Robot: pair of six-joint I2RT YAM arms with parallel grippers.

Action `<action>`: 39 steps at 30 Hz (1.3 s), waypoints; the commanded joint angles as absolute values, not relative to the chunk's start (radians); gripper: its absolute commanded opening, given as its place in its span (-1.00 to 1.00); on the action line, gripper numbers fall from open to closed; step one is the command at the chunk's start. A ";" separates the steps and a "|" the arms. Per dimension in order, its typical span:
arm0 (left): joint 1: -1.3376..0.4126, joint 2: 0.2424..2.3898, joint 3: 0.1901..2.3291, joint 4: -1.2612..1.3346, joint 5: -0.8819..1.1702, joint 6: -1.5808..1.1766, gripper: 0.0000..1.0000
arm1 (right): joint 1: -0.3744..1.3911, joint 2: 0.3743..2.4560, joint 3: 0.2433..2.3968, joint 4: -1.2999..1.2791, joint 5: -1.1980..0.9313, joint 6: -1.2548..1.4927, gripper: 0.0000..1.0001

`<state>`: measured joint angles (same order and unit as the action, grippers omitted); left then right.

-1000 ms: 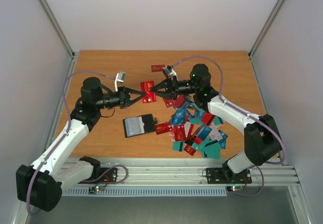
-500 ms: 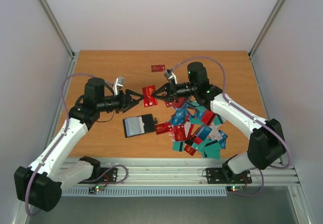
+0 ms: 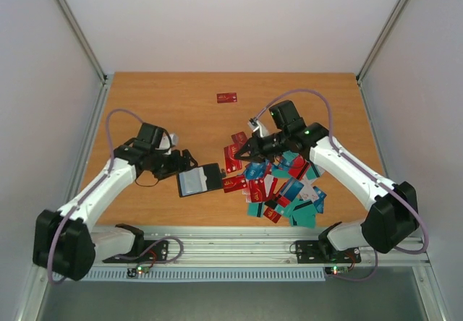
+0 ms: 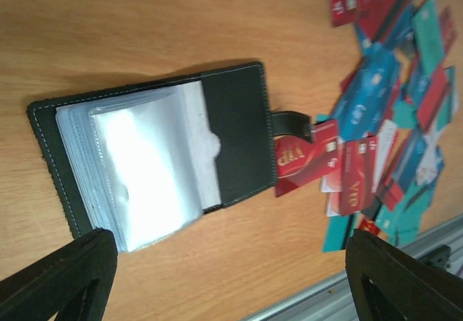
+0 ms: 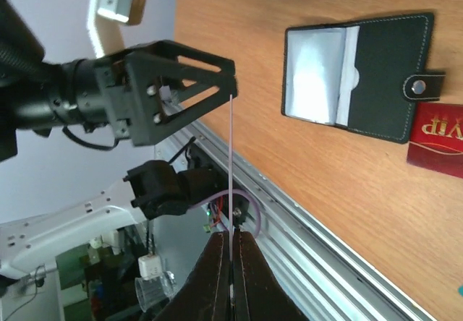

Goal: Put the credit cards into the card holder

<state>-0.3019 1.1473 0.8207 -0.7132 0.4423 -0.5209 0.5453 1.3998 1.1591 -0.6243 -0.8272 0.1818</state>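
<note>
The black card holder (image 3: 200,181) lies open on the table, its clear inner sleeves (image 4: 148,169) facing up. My left gripper (image 3: 181,163) hovers open just left of and above it; its two dark fingertips (image 4: 61,277) frame the bottom of the left wrist view with nothing between them. My right gripper (image 3: 244,152) is shut on a red credit card (image 3: 231,160), which the right wrist view shows edge-on as a thin line (image 5: 231,183). It holds the card above the table, just right of the holder (image 5: 362,75). The other credit cards (image 3: 283,187) lie in a loose pile.
One red card (image 3: 226,97) lies alone at the back of the table. A red VIP card (image 4: 304,158) touches the holder's clasp tab. The aluminium rail (image 3: 239,245) runs along the near edge, and grey walls close in both sides.
My left gripper let go of the red card, opened, and dropped back toward the holder's left side. My right gripper kept the card and carried it nearer and lower, beside the holder.
</note>
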 commanded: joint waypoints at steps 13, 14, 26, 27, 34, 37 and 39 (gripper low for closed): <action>-0.295 1.452 0.795 -0.514 0.462 -0.463 0.75 | 0.552 1.341 1.139 -0.765 -0.759 0.097 -0.98; -0.295 1.460 0.797 -0.514 0.457 -0.463 0.75 | 0.551 1.342 1.138 -0.765 -0.760 0.097 -0.97; -0.296 1.502 0.795 -0.493 0.435 -0.478 0.75 | 0.552 1.364 1.155 -0.783 -0.776 0.077 -0.97; -0.295 1.506 0.795 -0.494 0.432 -0.480 0.75 | 0.551 1.364 1.156 -0.785 -0.776 0.076 -0.98; -0.295 1.517 0.801 -0.494 0.427 -0.488 0.75 | 0.550 1.366 1.158 -0.794 -0.781 0.068 -0.98; -0.295 1.505 0.810 -0.519 0.389 -0.489 0.76 | 0.550 1.363 1.157 -0.797 -0.782 0.066 -0.98; -0.295 1.484 0.807 -0.529 0.363 -0.491 0.76 | 0.551 1.360 1.157 -0.799 -0.781 0.065 -0.98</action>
<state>-0.3004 1.5078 0.8036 -0.5282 0.4206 -0.4877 0.5453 1.3624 1.1465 -0.7795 -0.7715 0.0841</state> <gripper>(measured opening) 0.879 0.016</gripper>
